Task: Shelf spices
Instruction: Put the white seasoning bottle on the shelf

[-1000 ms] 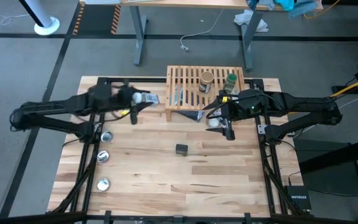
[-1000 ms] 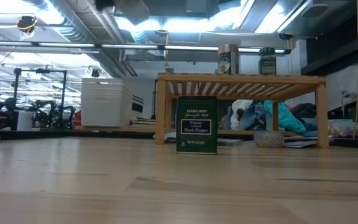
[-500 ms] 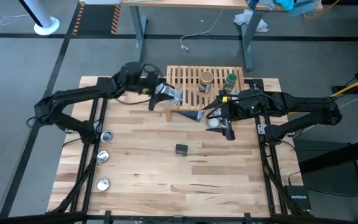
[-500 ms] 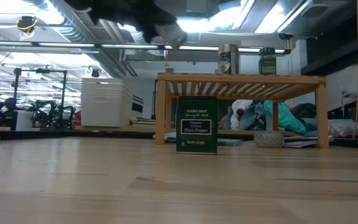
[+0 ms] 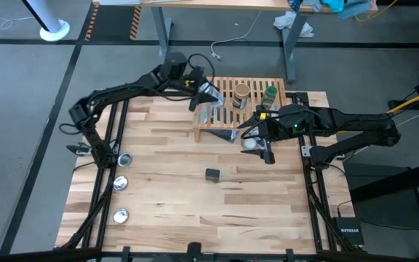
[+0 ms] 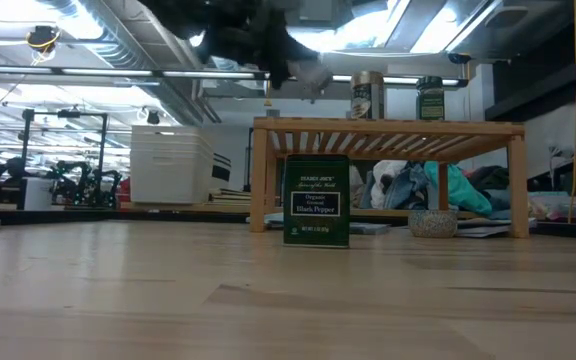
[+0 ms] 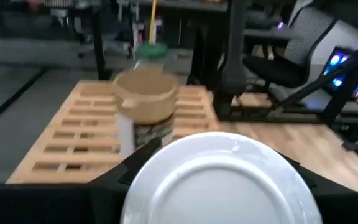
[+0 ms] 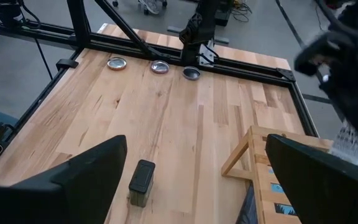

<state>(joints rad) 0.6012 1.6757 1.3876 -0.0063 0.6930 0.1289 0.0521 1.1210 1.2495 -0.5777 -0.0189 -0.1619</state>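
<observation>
Left hand (image 5: 208,93) carried white-capped jar (image 7: 219,180) over shelf (image 5: 224,109); tin (image 6: 316,200) reads "Black Pepper".

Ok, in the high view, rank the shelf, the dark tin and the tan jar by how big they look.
1. shelf, by far the largest.
2. tan jar.
3. dark tin.

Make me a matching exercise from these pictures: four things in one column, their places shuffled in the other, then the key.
Things:
1. white-capped jar
2. green-lidded jar
3. dark tin
4. silver round pieces

Places:
A. standing on the bare tabletop in front of the shelf
B. in a row along the table's left edge
C. in the left gripper, above the shelf
D. on the shelf, toward its right end

Pairs: 1-C, 2-D, 3-A, 4-B
</observation>
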